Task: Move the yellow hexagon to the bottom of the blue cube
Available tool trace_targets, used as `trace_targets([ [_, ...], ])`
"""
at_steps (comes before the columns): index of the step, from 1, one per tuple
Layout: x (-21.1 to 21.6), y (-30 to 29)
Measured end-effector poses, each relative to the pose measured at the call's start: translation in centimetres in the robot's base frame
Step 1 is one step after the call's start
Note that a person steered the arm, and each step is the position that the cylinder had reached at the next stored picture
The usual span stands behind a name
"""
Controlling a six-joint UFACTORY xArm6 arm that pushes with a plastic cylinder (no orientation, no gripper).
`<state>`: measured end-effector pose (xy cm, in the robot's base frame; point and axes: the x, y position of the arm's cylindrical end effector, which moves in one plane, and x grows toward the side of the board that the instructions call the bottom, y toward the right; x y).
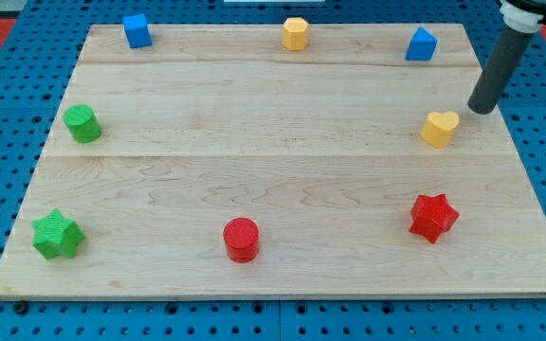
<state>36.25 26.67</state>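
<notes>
The yellow hexagon sits at the top centre of the wooden board. The blue cube stands at the top left, well apart from it. My tip is at the view's right, just up and right of a yellow heart, and far right of the hexagon. The dark rod rises from the tip to the view's top right corner.
A blue wedge-shaped block is at the top right. A green cylinder is at the left and a green star at the bottom left. A red cylinder and a red star lie along the bottom.
</notes>
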Motion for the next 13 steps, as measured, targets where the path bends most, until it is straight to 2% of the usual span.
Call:
trace_targets([
  [1,-3.2,0.3],
  [2,-8.6,0.3],
  [4,-13.7,-1.1],
  [5,-14.0,-3.3],
  [7,-14.1,-12.3],
  [8,-15.4,-13.4],
  [9,-16.2,-18.6],
  [10,-15.3,-25.1],
  [12,-9.3,-38.1],
  [13,-9.5,-36.3],
])
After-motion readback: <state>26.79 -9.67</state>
